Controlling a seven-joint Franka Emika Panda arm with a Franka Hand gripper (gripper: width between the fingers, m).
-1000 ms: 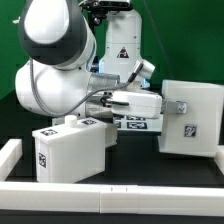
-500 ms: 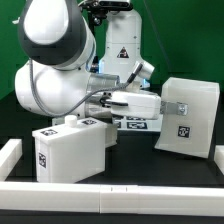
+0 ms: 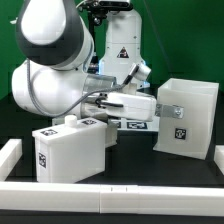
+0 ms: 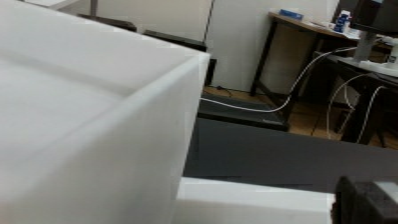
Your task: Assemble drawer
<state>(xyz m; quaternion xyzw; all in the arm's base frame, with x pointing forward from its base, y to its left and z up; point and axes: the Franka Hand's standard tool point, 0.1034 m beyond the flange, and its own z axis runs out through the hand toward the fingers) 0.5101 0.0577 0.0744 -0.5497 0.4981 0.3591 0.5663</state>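
Observation:
The large hollow white drawer shell (image 3: 195, 115) stands on the table at the exterior view's right, turned at an angle, with tags on its faces. My gripper (image 3: 158, 104) is at its near upper corner. In the wrist view the shell's wall (image 4: 89, 130) fills one side, and one dark fingertip (image 4: 370, 200) shows far from it across a visible gap. The other finger is hidden by the wall, so the jaws stand wide apart. One white tray (image 3: 70, 150) with tags sits at the front left. The second tray is mostly hidden.
The marker board (image 3: 135, 124) lies under my arm in the middle. Low white border rails run along the front (image 3: 110, 195) and the left (image 3: 8, 152). A green wall stands behind. The wrist view shows a desk with cables (image 4: 302, 70) beyond the table.
The shell has turned and shifted slightly toward the exterior view's left. My gripper has moved a little with it.

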